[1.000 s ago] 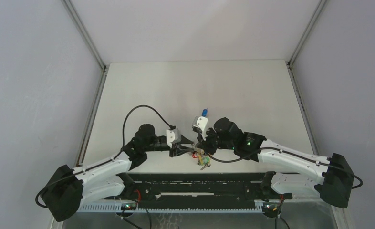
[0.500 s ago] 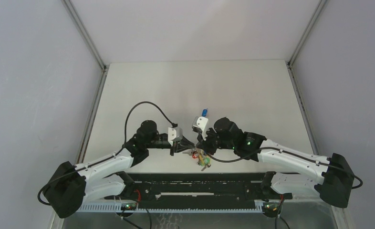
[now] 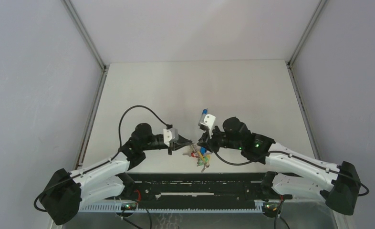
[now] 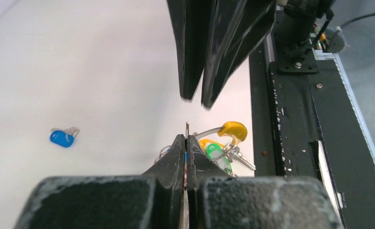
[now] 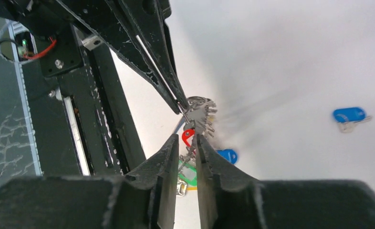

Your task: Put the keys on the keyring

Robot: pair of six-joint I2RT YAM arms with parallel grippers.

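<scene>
My left gripper (image 4: 186, 138) is shut on a thin metal wire of the keyring, whose yellow curved section (image 4: 233, 130) juts out to the right. Green (image 4: 216, 151) and yellow key heads hang just behind the left fingers. In the right wrist view the bunch shows a red key head (image 5: 189, 136), a blue one (image 5: 226, 155) and a green one (image 5: 188, 174). My right gripper (image 5: 188, 138) is narrowly open, with the red head showing through the gap. One loose blue key (image 3: 204, 112) lies on the table beyond both grippers (image 4: 61, 138).
The black base rail (image 3: 200, 183) runs along the near edge just below the hanging bunch (image 3: 200, 157). The two grippers (image 3: 184, 142) (image 3: 202, 143) face each other a few centimetres apart. White table stretches behind and to both sides.
The right wrist has shifted to the right and drawn back a little from the left gripper. The left arm has shifted slightly left, now holding the ring; the bunch hangs between them.
</scene>
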